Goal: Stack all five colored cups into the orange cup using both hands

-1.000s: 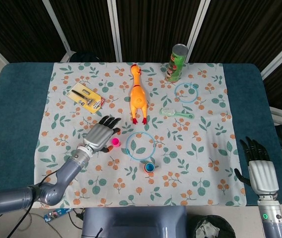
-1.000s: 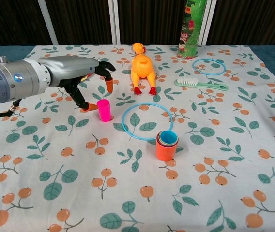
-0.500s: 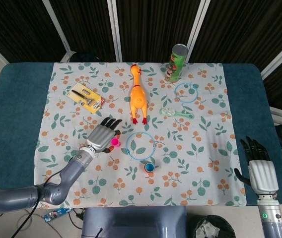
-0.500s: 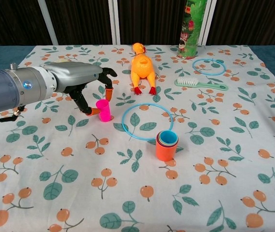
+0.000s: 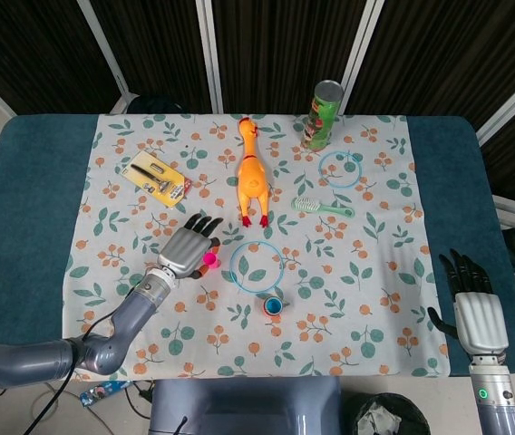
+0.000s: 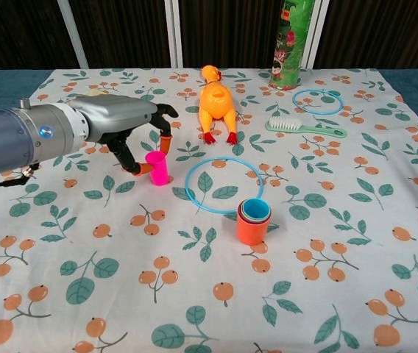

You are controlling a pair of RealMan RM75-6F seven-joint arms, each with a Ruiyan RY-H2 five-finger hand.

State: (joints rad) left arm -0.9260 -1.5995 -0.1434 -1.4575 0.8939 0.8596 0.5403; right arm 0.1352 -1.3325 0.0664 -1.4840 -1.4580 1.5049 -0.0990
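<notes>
Pink cup (image 6: 157, 167): upright on the cloth, left of centre in the chest view, just left of the blue ring (image 6: 222, 184); last loose piece. Left hand (image 6: 124, 121): fingers apart, curved around the cup's top from the left, seemingly to grasp; contact cannot be told. Orange cup (image 6: 253, 227): lower centre, other cups already nested inside, awaiting the pink. Right hand (image 5: 478, 308): lower right in the head view, fingers spread, holding nothing, idle.
</notes>
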